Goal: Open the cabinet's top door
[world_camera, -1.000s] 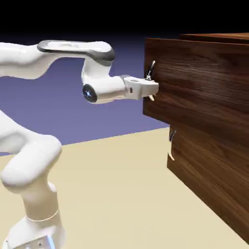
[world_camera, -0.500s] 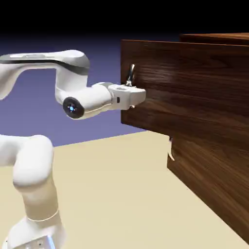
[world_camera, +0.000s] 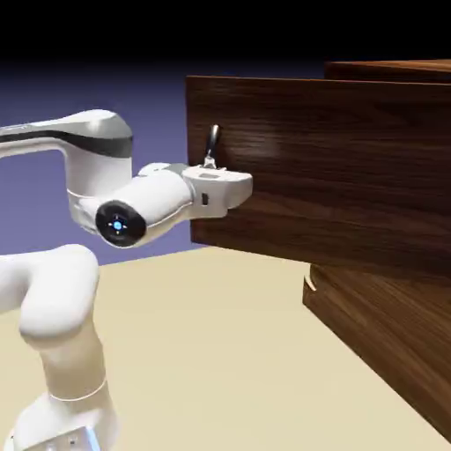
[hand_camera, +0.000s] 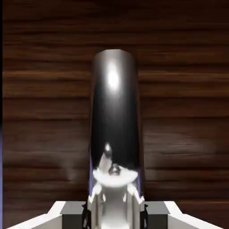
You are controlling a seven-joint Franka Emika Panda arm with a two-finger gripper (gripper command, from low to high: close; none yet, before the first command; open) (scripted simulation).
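Note:
The cabinet (world_camera: 388, 335) is a big box of dark walnut-grain wood at the exterior view's right. Its top door (world_camera: 335, 167) stands pulled well out toward the exterior view's left, far past the lower panel. A slim silver handle (world_camera: 212, 144) rises near the door's left edge. My gripper (world_camera: 238, 189) is shut on the handle's lower part. In the hand view the handle (hand_camera: 114, 116) fills the middle as a shiny dark metal bar against the wood of the top door (hand_camera: 44, 103), and my gripper (hand_camera: 114, 210) closes on its base at the bottom edge.
The lower panel (world_camera: 379, 343) sits shut, its small metal handle (world_camera: 309, 282) just under the opened door. My white arm (world_camera: 62, 291) rises from the lower left. The tan table (world_camera: 220, 370) stretches below.
The top door has swung farther out toward the exterior view's left, drawn by my gripper on its handle. My arm has pulled back and the hand has dropped a little.

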